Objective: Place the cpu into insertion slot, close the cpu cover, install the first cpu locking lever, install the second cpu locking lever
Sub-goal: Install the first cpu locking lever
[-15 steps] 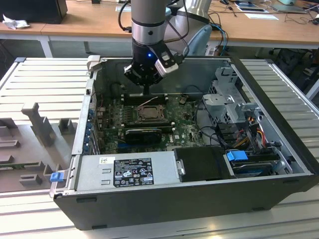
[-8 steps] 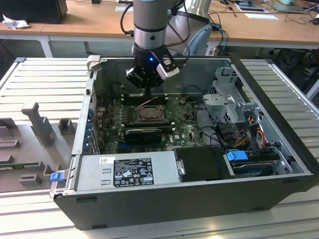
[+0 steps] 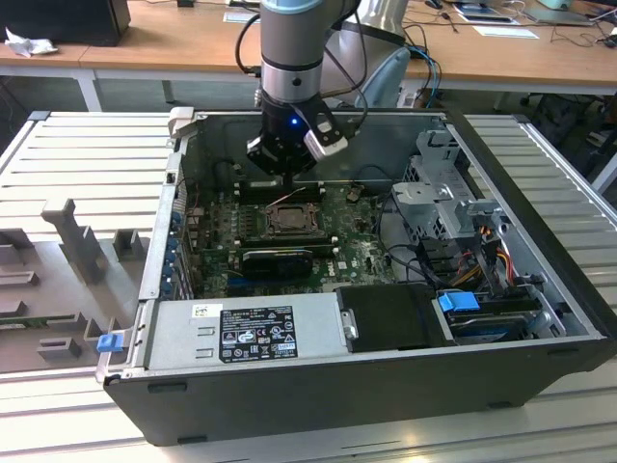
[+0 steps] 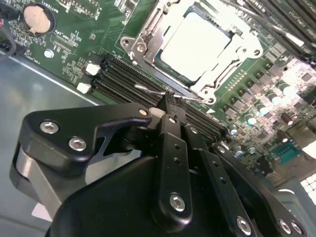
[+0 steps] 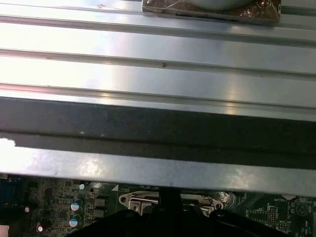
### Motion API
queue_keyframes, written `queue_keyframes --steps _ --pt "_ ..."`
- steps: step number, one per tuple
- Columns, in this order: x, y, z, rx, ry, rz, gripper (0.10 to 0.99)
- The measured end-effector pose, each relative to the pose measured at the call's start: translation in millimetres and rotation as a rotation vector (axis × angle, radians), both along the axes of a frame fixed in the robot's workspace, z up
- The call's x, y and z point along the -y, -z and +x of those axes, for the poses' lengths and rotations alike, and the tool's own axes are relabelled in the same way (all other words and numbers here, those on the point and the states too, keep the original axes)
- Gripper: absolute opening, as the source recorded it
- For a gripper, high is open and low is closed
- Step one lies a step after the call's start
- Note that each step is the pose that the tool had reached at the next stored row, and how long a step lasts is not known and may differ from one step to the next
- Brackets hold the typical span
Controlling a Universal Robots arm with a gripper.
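Note:
The cpu [image 4: 197,42] lies flat in its socket, its pale metal top showing through the closed cpu cover [image 4: 143,42]. In the exterior view the socket [image 3: 289,220] sits mid-board inside the open computer case. My gripper [image 4: 168,101] is shut, its tip touching a thin wire locking lever [image 4: 148,90] that runs along the socket's edge next to the memory slots. The exterior view shows the gripper [image 3: 286,178] low over the socket's far side, with the lever [image 3: 285,200] slanting up toward it. In the first wrist view the cover [image 5: 136,200] peeks out beside the dark gripper [image 5: 170,195].
Black memory slots [image 4: 118,74] lie between gripper and socket, a coin battery [image 4: 38,17] beyond. The case holds a power supply [image 3: 241,328] in front and a drive cage [image 3: 448,193] at the exterior view's right. The case wall [image 5: 148,128] stands close by the gripper.

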State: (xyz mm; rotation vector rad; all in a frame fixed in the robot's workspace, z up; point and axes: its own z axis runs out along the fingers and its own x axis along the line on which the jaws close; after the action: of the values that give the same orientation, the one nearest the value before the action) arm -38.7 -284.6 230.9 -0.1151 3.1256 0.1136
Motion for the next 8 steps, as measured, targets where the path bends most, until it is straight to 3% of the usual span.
queue_keyframes --steps 8 --pt "-4.1 3.5 6.7 0.0003 0.000 0.000 0.106"
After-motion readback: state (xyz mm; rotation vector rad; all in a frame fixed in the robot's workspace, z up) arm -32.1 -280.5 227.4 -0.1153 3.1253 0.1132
